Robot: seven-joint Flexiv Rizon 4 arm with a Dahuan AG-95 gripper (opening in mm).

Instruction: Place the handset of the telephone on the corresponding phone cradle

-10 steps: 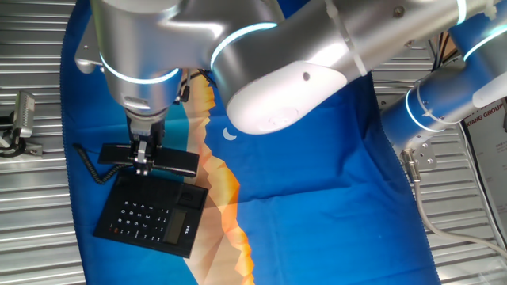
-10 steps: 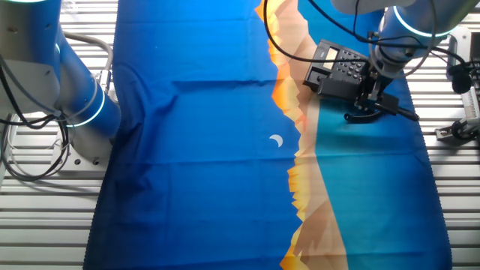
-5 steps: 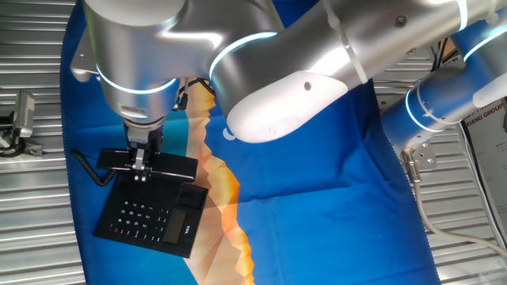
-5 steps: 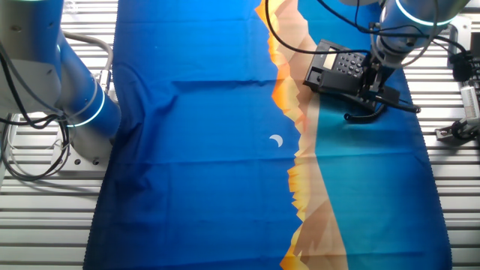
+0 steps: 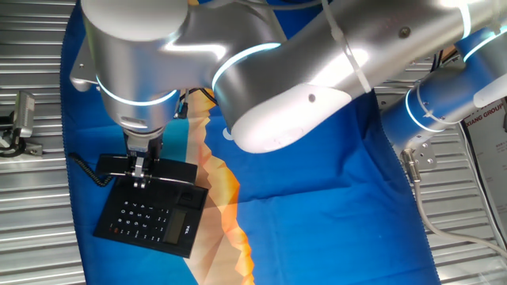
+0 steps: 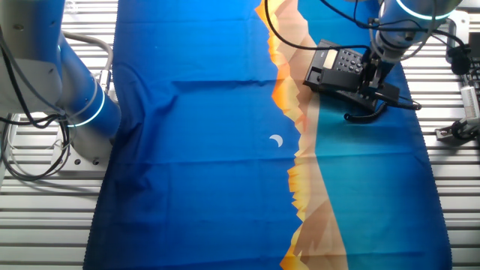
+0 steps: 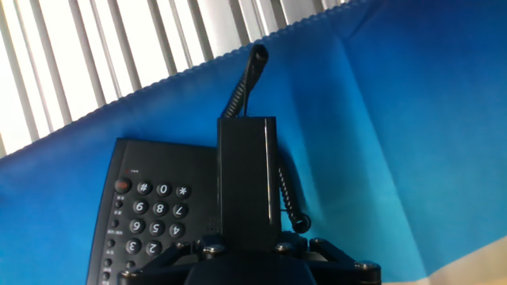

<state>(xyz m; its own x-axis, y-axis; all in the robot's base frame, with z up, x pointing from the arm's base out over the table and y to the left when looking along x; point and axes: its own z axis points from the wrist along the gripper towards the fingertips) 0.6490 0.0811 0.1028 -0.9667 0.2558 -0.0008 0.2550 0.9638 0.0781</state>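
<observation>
Hand view shows my fingers (image 7: 247,252) clamped on the handset (image 7: 248,178), beside the keys; I should square it over the cradle (image 5: 170,179), then lower gently.

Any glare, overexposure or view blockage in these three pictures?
One fixed view: the silver robot arm shows bright highlights and fills the top. Hand view: the slatted table is blown out white; the black bar-shaped handset stays sharp. Other fixed view: evenly lit.

Handset (image 7: 247,178) above telephone (image 5: 150,218) edge; cord (image 5: 85,165) beside it.
</observation>
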